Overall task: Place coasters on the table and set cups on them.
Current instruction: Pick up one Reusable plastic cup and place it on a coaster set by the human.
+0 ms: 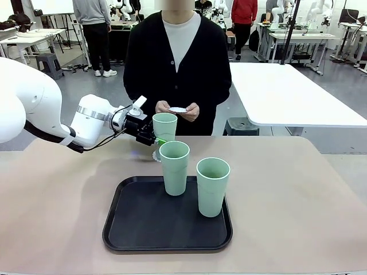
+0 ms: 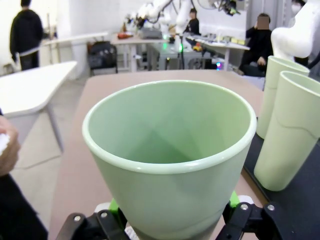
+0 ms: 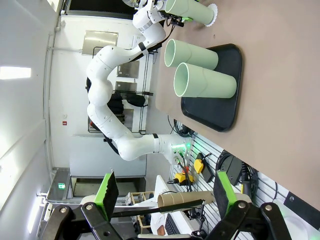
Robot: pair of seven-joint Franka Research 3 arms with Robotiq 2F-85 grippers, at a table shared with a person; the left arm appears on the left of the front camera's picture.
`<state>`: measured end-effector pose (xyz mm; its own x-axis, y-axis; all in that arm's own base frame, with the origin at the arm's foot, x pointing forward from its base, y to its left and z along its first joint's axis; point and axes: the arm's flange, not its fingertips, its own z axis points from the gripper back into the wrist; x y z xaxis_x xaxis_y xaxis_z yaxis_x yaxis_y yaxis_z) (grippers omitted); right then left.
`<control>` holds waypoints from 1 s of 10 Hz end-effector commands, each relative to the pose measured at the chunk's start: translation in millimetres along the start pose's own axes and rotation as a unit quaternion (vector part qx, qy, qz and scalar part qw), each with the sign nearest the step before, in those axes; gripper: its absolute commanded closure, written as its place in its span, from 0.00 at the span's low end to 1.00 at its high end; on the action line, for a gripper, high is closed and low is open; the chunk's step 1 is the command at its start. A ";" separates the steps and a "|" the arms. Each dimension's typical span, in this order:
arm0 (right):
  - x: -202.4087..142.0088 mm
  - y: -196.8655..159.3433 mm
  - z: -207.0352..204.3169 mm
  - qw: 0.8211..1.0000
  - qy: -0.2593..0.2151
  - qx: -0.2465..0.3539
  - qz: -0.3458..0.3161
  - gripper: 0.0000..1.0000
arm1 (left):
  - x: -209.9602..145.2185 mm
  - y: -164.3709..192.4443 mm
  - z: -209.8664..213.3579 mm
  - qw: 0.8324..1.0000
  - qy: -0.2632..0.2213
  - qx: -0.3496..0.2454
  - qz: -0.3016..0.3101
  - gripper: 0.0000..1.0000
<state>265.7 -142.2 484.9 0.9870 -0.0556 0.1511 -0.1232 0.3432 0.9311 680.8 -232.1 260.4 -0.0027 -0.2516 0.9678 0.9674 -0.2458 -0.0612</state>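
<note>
My left gripper (image 1: 159,139) is shut on a pale green cup (image 1: 164,125) just behind the black tray (image 1: 132,229), on the beige table (image 1: 298,189). In the left wrist view this cup (image 2: 170,165) sits upright between the green pads. A lacy white coaster (image 1: 155,153) lies at its base, also seen in the right wrist view as a coaster (image 3: 213,14) under the cup (image 3: 190,9). Two more cups (image 1: 174,167) (image 1: 213,186) stand on the tray. The person holds another coaster (image 1: 178,109) in both hands. My right gripper (image 3: 166,195) is open and holds nothing.
The person stands at the table's far edge, right behind the held cup. A white table (image 1: 287,91) stands beyond at the right. Bare tabletop lies left and right of the tray. The tray's cups (image 2: 295,130) stand close beside the held one.
</note>
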 end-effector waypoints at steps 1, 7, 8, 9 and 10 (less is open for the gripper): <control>-0.3 0.2 0.7 1.000 -0.001 0.003 0.002 0.00 | 3.3 -7.3 3.8 1.000 -0.006 -0.004 -0.013 0.14; -0.3 0.2 0.7 1.000 -0.001 0.003 0.002 0.00 | -0.7 -3.5 3.0 1.000 -0.014 -0.012 -0.023 0.14; -0.3 0.2 0.7 1.000 -0.001 0.003 0.002 0.00 | -2.4 -3.6 2.5 0.999 -0.014 -0.010 -0.028 0.14; -0.3 0.2 0.7 1.000 -0.001 0.003 0.002 0.00 | -6.4 -2.7 1.1 1.000 -0.013 -0.015 -0.022 0.14; -0.3 0.2 0.7 1.000 -0.001 0.003 0.002 0.00 | -8.1 -2.6 0.6 1.000 -0.014 -0.017 -0.019 0.14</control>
<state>265.7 -142.2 484.9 0.9870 -0.0556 0.1511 -0.1232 0.3432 0.9311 678.6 -229.9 253.6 -0.0259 -0.2310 0.9726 0.9633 -0.2659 -0.0376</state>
